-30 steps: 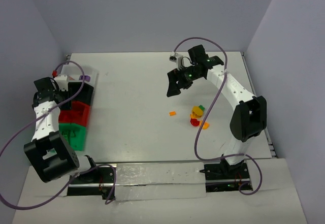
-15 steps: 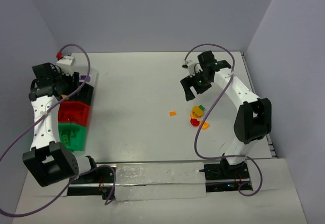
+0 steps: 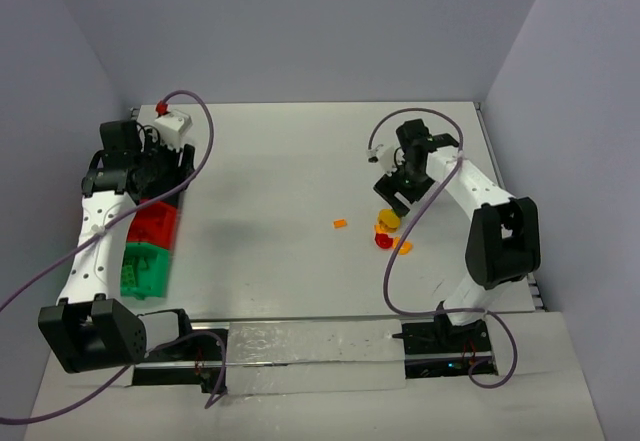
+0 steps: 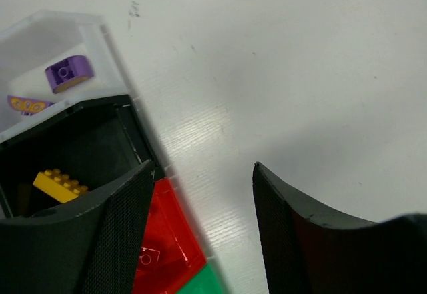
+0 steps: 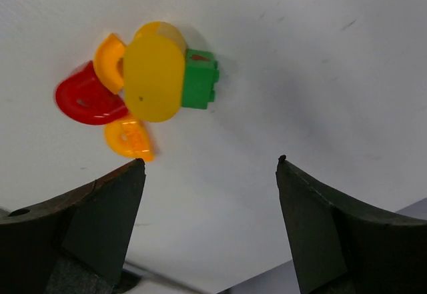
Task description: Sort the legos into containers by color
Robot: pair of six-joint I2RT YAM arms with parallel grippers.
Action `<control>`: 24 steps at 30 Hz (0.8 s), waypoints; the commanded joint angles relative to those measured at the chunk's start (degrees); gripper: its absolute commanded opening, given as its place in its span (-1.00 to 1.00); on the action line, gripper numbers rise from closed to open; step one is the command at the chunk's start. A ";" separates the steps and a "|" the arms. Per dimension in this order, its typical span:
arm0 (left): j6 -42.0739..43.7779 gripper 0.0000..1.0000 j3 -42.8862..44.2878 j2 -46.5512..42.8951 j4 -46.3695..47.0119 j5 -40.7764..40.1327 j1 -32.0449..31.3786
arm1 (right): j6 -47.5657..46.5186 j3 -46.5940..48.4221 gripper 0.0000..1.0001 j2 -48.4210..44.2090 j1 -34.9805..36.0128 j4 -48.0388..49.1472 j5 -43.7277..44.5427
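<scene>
A cluster of legos lies on the white table: a yellow rounded piece [image 5: 153, 74], a green brick [image 5: 200, 79], a red arch [image 5: 83, 101] and two orange pieces [image 5: 128, 137]. From above the cluster [image 3: 388, 229] sits just in front of my right gripper [image 3: 392, 195], which hovers open [image 5: 210, 161] and empty. A single orange lego [image 3: 340, 224] lies to its left. My left gripper [image 4: 203, 174] is open and empty over the edge of the containers: clear bin [image 4: 40, 37] with purple pieces [image 4: 67, 74], black bin [image 4: 100, 141] with a yellow brick [image 4: 60, 182], red bin [image 4: 163, 254].
The bins stand in a row along the left side, with the green bin [image 3: 140, 269] nearest and the red bin [image 3: 155, 226] behind it. Purple cables loop off both arms. Walls close the table at the back and on both sides.
My left gripper swung right and away, over the black and clear bins, and its jaws opened wider. My right gripper moved right and nearer, toward the lego cluster, jaws narrowing slightly.
</scene>
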 commanded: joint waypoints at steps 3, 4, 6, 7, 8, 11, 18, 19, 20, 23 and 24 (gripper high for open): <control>7.16 0.35 2.75 0.65 -5.07 10.43 -0.45 | -42.11 -5.87 0.74 -9.63 -6.39 4.64 -9.09; 7.15 0.35 3.26 1.12 -5.15 11.09 -0.43 | -46.51 -6.12 0.74 -9.45 -6.52 4.38 -9.20; 6.11 0.35 4.65 2.38 -5.42 12.28 -0.46 | -56.43 -5.87 0.75 -7.64 -7.08 3.98 -9.73; 5.56 0.35 5.06 2.67 -5.33 12.58 -0.55 | -58.63 -5.06 0.75 -5.96 -6.95 3.24 -10.44; 4.89 0.35 5.72 3.03 -5.20 13.00 -0.61 | -61.55 -3.66 0.74 -4.50 -7.01 1.48 -12.02; 3.69 0.35 6.54 3.67 -5.44 13.14 -0.81 | -70.61 -2.58 0.74 -2.24 -6.97 -0.42 -15.60; 3.51 0.35 7.14 3.75 -6.19 11.14 -1.02 | -81.39 -4.15 0.71 1.64 -5.78 0.69 -16.79; 3.47 0.35 7.05 3.70 -6.27 10.97 -1.06 | -82.18 -3.78 0.70 2.38 -5.54 0.19 -16.67; 3.45 0.35 6.84 3.66 -6.24 10.81 -1.06 | -82.94 -3.38 0.70 3.23 -5.25 -0.38 -16.50; 3.22 0.35 6.11 3.66 -5.80 10.40 -1.06 | -84.20 -2.77 0.69 4.57 -4.66 -0.92 -16.23; 3.13 0.36 5.84 3.66 -5.46 9.90 -1.06 | -84.31 -2.59 0.67 5.10 -4.16 -1.09 -16.31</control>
